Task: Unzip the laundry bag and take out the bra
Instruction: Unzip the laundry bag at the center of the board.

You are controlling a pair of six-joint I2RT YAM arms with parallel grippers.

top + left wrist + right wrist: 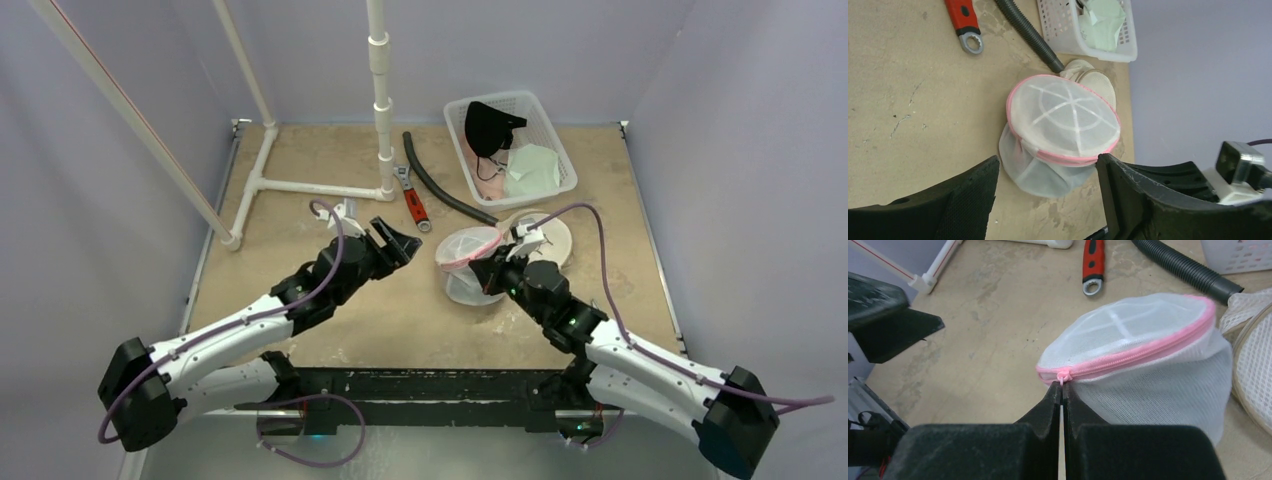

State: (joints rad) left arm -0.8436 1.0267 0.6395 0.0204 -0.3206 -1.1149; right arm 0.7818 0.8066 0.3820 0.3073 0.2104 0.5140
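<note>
The laundry bag [468,262] is a round white mesh pouch with a pink zipper band, lying mid-table. It shows in the left wrist view [1063,125] and the right wrist view [1148,370]. My right gripper [1062,387] is shut on the pink zipper pull [1063,376] at the bag's near edge; the zipper [1138,354] looks closed. My left gripper [398,240] is open and empty, left of the bag and apart from it; its fingers [973,185] frame the bag. The bra is hidden.
A white basket [560,150] with black and pale cloth stands at the back right. A black hose [440,185], a red wrench [414,205] and a white pipe frame [300,185] lie behind. A beige mesh item [555,238] lies right of the bag.
</note>
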